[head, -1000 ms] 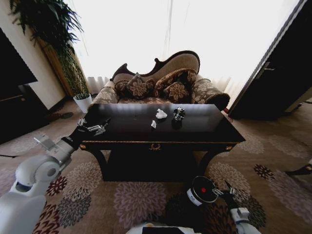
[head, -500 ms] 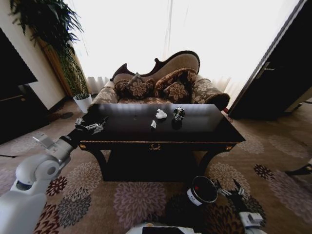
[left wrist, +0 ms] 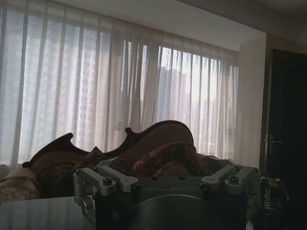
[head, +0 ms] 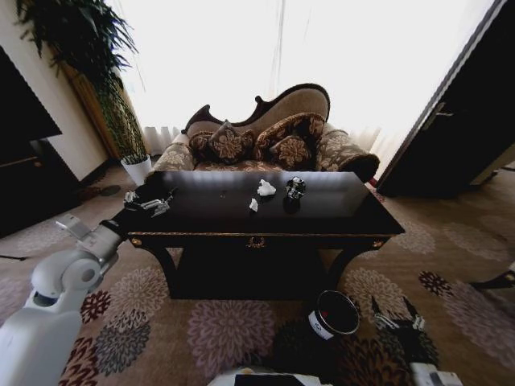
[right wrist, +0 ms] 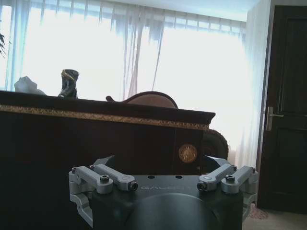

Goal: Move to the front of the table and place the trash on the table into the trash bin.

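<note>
Left gripper [head: 150, 203] over the glossy black worktop [head: 338, 211] at its left edge, fingers spread, empty. Right gripper [head: 396, 317] just below tabletop height, fingers open (empty), just right of the black cylindrical trash bin [head: 331, 314]. Crumpled white paper scraps [head: 265, 189] and dark crushed can [head: 294, 189] mid-worktop.

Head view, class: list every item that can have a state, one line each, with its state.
Left hand: fingers spread open, over the table's left end.
Right hand: open, just below tabletop height beside the trash bin.
Trash bin: upright on the carpet, mouth open.
Crumpled white paper: lying on the table.
Dark crushed object: standing on the table.
</note>
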Robot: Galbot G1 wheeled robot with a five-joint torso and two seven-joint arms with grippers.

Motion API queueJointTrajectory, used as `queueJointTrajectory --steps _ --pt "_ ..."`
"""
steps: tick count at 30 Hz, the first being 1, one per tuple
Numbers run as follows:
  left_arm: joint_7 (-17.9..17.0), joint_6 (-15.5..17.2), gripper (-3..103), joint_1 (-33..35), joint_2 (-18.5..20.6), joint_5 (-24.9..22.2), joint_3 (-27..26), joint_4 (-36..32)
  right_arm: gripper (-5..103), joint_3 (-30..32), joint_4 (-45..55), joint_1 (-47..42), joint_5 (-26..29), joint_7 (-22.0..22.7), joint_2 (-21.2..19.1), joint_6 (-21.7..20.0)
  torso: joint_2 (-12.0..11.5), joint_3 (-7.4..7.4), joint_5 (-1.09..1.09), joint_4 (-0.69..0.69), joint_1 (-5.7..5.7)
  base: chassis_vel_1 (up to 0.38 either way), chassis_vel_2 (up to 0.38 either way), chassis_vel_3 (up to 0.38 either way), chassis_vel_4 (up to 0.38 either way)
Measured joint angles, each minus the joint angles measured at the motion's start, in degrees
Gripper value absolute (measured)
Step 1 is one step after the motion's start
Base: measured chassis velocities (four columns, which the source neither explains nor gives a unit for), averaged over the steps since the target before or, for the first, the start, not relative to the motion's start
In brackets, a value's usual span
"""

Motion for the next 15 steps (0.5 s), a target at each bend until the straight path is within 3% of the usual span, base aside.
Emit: queueJointTrajectory --steps 8,15 --pt "0.0 0.2 100 -0.4 -0.6 0.2 0.4 0.6 100 6.3 19.0 -3.0 2.5 5.7 -0.9 -4.2 0.0 0.00 -0.03 0.01 0.01 0.000 0.000 0.000 0.000" --pt "0.1 0.2 100 -0.2 -0.6 0.3 0.0 0.9 100 7.8 25.3 -4.3 3.6 6.7 -4.3 -5.6 0.0 0.00 -0.01 0.00 0.01 0.000 0.000 0.000 0.000"
